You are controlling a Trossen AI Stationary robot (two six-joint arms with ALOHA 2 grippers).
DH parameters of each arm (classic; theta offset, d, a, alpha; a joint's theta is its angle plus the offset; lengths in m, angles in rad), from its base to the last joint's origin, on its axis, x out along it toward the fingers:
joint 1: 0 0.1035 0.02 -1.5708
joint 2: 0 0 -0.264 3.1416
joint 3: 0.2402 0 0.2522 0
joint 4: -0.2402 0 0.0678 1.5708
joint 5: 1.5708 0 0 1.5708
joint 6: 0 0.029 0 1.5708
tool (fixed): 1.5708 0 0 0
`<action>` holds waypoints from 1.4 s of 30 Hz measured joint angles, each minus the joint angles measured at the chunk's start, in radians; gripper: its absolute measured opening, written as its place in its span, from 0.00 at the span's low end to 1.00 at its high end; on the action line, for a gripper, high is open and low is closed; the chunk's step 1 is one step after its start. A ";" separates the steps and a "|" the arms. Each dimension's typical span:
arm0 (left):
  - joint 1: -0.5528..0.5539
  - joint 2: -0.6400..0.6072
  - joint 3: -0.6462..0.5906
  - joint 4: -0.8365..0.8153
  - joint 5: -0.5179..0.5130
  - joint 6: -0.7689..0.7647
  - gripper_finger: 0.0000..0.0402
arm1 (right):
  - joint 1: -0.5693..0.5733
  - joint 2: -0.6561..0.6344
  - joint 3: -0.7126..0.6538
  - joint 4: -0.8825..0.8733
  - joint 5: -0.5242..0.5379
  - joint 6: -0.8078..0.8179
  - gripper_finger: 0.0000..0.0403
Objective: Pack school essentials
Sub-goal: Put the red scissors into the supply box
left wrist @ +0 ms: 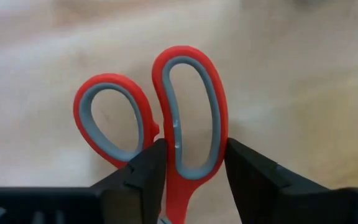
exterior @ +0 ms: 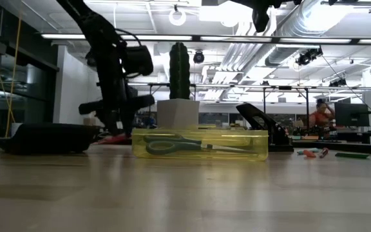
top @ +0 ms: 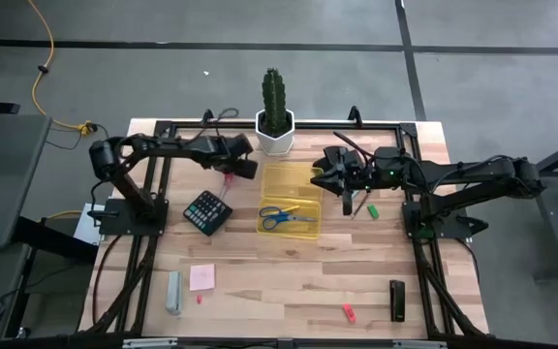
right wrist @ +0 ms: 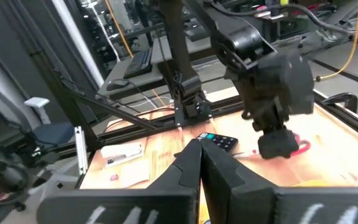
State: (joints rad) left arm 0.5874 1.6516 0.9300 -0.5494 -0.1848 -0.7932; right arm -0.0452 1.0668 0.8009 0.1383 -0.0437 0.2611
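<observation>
High view: left tool [top: 243,167] moves low over the bench [top: 289,281] just left of the yellow tray [top: 293,178]; red-handled scissors [top: 229,178] barely peek out beneath it; blue-handled scissors [top: 287,217] lie in the tray.
Low view: left arm hides the grasp.
Left wrist view: fingers [left wrist: 143,176] clamp the larger red loop, blades cut off.
Right wrist view: right tool [right wrist: 200,163] closed together, empty, raised.

Right gripper [right wrist: 199,163] hangs above the wooden table [right wrist: 160,155], fingers pressed together.
Beyond it, the left gripper [right wrist: 278,144] holds red-handled scissors [right wrist: 298,147]; a calculator [right wrist: 219,142] and white stapler [right wrist: 122,152] lie nearby.
</observation>
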 joint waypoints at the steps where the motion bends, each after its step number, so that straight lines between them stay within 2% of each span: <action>1: 0.002 -0.013 0.000 0.000 -0.009 0.006 0.37 | 0.000 0.000 0.000 0.000 0.007 0.000 0.00; 8: 0.013 -0.071 0.001 -0.004 -0.069 0.022 0.38 | 0.000 0.000 0.000 0.000 0.009 0.000 0.00; 15: 0.016 -0.048 0.001 0.034 -0.020 0.005 0.38 | 0.000 0.000 0.000 0.000 0.035 0.000 0.00; 26: 0.006 -0.065 0.002 0.046 -0.023 0.046 0.32 | 0.000 0.000 0.000 0.000 0.041 0.003 0.00; 30: 0.006 -0.124 0.002 0.045 0.035 0.098 0.32 | 0.000 0.000 0.000 0.001 0.041 0.003 0.00; 35: -0.016 -0.264 0.002 0.046 0.089 0.181 0.32 | 0.000 0.000 0.000 0.016 0.041 0.000 0.00; 39: -0.072 -0.378 0.002 0.074 0.107 0.222 0.33 | 0.000 0.000 0.000 0.056 0.041 -0.018 0.00; 42: -0.140 -0.430 0.004 0.174 0.170 0.249 0.33 | 0.000 0.000 0.000 0.124 0.065 -0.059 0.00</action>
State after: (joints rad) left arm 0.4472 1.2213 0.9343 -0.3753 -0.0144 -0.5441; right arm -0.0452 1.0668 0.8009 0.2623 0.0218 0.2024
